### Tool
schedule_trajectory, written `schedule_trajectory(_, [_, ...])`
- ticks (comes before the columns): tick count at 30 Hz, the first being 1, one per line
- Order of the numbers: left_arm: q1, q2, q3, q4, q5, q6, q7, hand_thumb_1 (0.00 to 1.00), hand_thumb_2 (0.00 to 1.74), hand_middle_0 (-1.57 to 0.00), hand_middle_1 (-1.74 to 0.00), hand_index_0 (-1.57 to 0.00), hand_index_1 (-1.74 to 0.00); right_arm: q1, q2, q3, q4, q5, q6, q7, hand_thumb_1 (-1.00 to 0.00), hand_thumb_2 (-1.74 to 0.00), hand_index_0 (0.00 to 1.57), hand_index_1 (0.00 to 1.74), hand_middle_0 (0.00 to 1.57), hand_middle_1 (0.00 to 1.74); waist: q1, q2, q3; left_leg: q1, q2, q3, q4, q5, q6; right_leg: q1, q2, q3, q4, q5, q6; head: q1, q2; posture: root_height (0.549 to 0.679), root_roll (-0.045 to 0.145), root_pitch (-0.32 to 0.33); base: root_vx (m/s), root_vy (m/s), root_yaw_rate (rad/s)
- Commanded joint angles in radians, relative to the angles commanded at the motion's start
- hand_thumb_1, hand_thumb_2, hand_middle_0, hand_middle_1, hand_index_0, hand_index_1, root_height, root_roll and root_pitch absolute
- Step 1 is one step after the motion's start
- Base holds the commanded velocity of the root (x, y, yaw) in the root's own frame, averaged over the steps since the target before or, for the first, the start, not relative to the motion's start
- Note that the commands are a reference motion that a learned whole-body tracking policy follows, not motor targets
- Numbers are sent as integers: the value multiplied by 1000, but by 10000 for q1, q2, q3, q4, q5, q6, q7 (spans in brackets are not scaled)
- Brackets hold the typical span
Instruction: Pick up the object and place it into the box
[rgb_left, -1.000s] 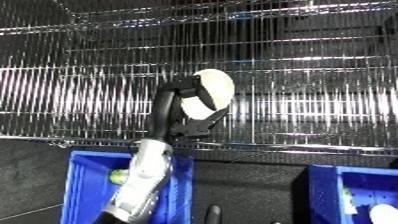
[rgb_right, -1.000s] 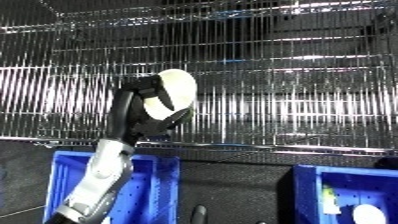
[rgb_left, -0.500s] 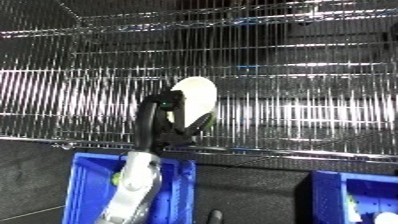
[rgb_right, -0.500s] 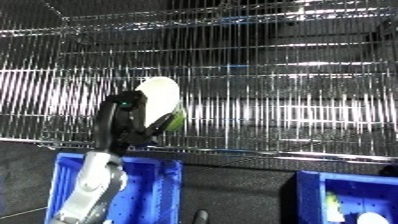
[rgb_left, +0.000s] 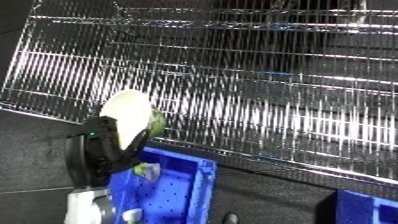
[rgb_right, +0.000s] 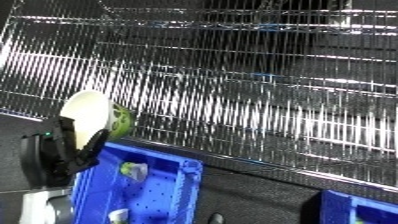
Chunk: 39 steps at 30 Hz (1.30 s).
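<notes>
A cream-coloured round object with a green side (rgb_left: 130, 116) is held up in my left hand (rgb_left: 100, 151), whose black fingers curl round its lower part. Hand and object hang in front of the wire shelf's lower edge, above the back left part of a blue bin (rgb_left: 201, 186). My white forearm (rgb_left: 85, 209) rises from the lower left corner. The right hand shows in neither view.
A chrome wire shelf (rgb_left: 266, 90) fills the background, tilted in the view. Small pale items (rgb_right: 133, 170) lie inside the blue bin. A second blue bin (rgb_right: 355, 210) shows at the lower right corner. Dark floor lies between the two bins.
The whole picture has tilted and shifted, so the camera has moved. The left hand with the object now sits lower and further left in view, close over the blue bin.
</notes>
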Motion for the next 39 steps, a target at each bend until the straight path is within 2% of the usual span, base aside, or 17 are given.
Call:
schedule_trajectory(4, [636, -136, 562, 591, -1008, 134, 84, 1000, 1740, -1570, -1740, -1570, -1740, 22, 15, -140, 206, 106, -51, 41, 0, 0, 0, 0, 0, 0, 174, 78, 0, 13, -86, -91, -20, 50, -4, 94, -30, -118, 61, -110, -56, -469, -125, 651, 52, 50, -13, -17, 135])
schedule_trajectory(6, [841, -221, 709, 1128, -1312, 210, 46, 1000, 1740, -1570, -1740, -1570, -1740, 9, 12, -159, 269, 162, -57, 68, 0, 0, 0, 0, 0, 0, 217, 76, 0, 28, -92, -112, -53, 88, 1, 132, -34, -161, 68, -148, -81, -1062, -256, 651, 52, 48, -8, -10, 90])
schedule_trajectory(13, [967, -136, 704, 3455, -1956, 711, -155, 1000, 1740, -1570, -1740, -1570, -1740, -46, -20, -95, 587, 255, -98, 404, 0, 0, 0, 0, 0, 0, 200, -144, 0, 134, 26, -97, -240, 233, 2, 293, -2, -243, -17, -236, -123, -3097, -280, 652, 49, 46, -3, -7, 9])
schedule_trajectory(17, [828, -109, 869, 4835, -2857, 1174, -962, 800, 1392, -1256, -1392, -1256, -1392, -35, -21, 6, 822, 266, -133, 613, 0, 0, 0, 0, 0, 0, 125, -294, 0, 189, 101, -89, -319, 285, 6, 360, 50, -206, -58, -284, -149, -4124, -397, 652, 48, 44, 9, 6, 11])
schedule_trajectory(22, [617, -107, 1005, 6131, -3254, 1609, -1985, 550, 957, -864, -957, -864, -957, 9, 39, 112, 991, 245, -146, 746, 0, 0, 0, 0, 0, 0, 90, -457, 0, 249, 144, -106, -519, 363, -11, 419, 135, -142, -155, -311, -160, -5118, -917, 652, 45, 44, 10, -11, 55])
schedule_trajectory(27, [429, -53, 971, 7088, -3215, 1865, -2584, 300, 522, -471, -522, -471, -522, 65, 142, 107, 1255, 42, -246, 987, 0, 0, 0, 0, 0, 0, 38, -588, 0, 384, 188, -134, -682, 392, -29, 560, 164, -120, -248, -340, -141, -5437, -1140, 652, 44, 38, 21, -4, 19])
schedule_trajectory(33, [283, 8, 884, 7978, -3231, 2033, -3112, 0, 0, 0, 0, 0, 0, 7, 151, 158, 1399, -87, -252, 1111, 0, 0, 0, 0, 0, 0, 1, -659, 0, 511, 219, -116, -789, 394, -41, 690, 174, -77, -428, -300, -95, -5337, -1416, 653, 45, 33, 17, 13, -3])
schedule_trajectory(39, [314, 32, 796, 8257, -3110, 2129, -3317, 0, 0, 0, 0, 0, 0, -1, 141, 195, 1320, -91, -180, 1039, 0, 0, 0, 0, 0, 0, -11, -667, 0, 572, 209, -104, -879, 380, -41, 747, 173, -65, -558, -268, -71, -5104, -1492, 654, 43, 34, 9, 3, -4])
